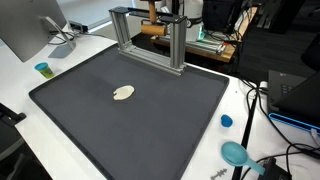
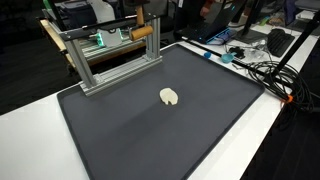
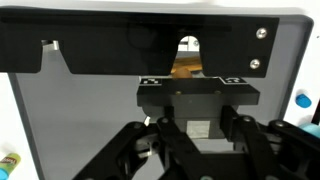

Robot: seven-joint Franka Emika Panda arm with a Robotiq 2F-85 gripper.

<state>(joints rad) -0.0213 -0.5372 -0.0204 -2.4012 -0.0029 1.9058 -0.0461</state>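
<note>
In the wrist view my gripper [image 3: 198, 128] comes in from the bottom, its jaws shut on the lower part of a black block [image 3: 196, 93]. The block has small white markings along its top edge and a pale label between the fingers [image 3: 163, 135]. Beyond the block, a wide black bar [image 3: 100, 45] spans the top of the view, and wood shows through a notch [image 3: 189, 52] in it. The dark grey mat [image 3: 70, 110] lies below. I cannot make out the gripper in either exterior view.
A small cream object [image 1: 123, 94] [image 2: 169, 96] lies on the dark mat [image 1: 150, 120]. An aluminium frame [image 1: 150, 40] [image 2: 110, 55] with a wooden roller [image 1: 152, 29] hanging by it stands at the mat's far edge. A blue cap [image 1: 226, 121] [image 3: 303, 100], a teal piece [image 1: 235, 152], a small cup [image 1: 42, 69] and cables [image 2: 262, 70] lie round the mat.
</note>
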